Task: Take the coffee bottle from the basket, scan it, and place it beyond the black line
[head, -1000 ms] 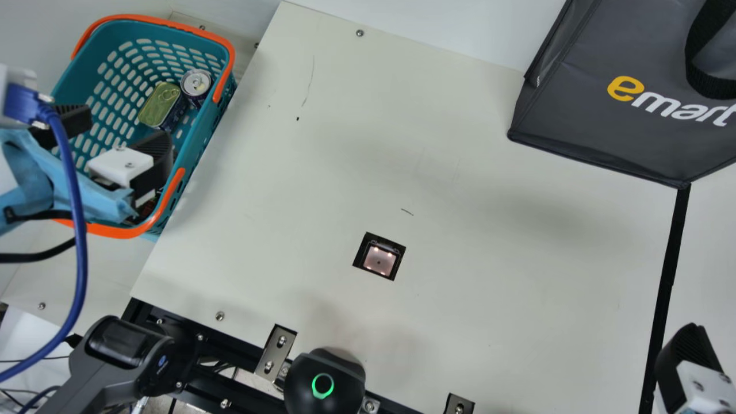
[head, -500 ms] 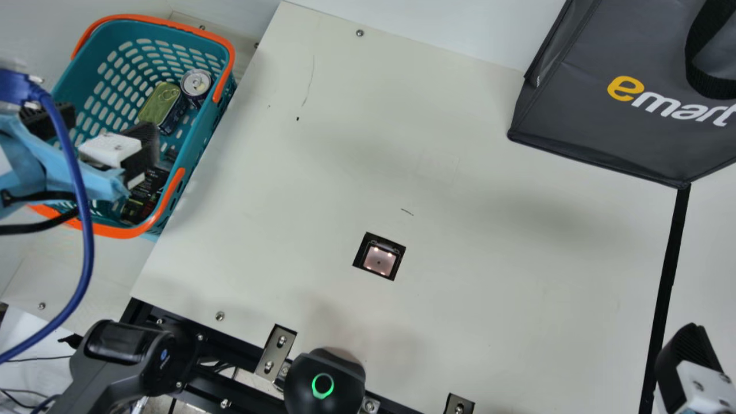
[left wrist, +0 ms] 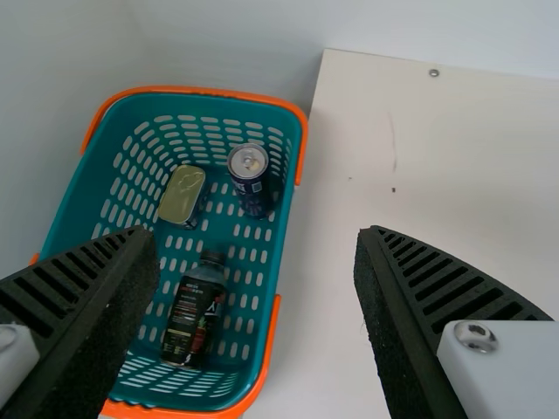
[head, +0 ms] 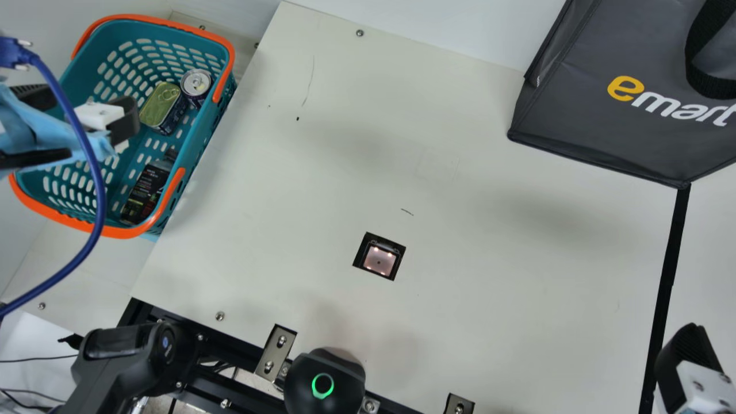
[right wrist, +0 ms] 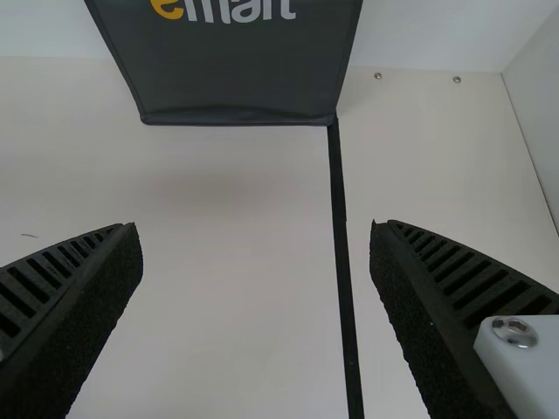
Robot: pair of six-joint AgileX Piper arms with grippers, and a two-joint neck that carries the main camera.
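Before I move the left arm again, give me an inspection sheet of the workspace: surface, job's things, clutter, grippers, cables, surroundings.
Surface: cream table with a few thin dark marks; lit scanner window set into it.
Job's things: coffee bottle lying in the teal basket; black line toward the table's right side.
Clutter: a tin and a drink can, also in the basket.
Grippers: left open, holding nothing, over the basket in the main view; right open, holding nothing, near the black line.
Cables: a blue cable loops from the left arm, crossing the basket in the main view.
Surroundings: dark bag at the black line's far end; black device with green ring at the near edge.
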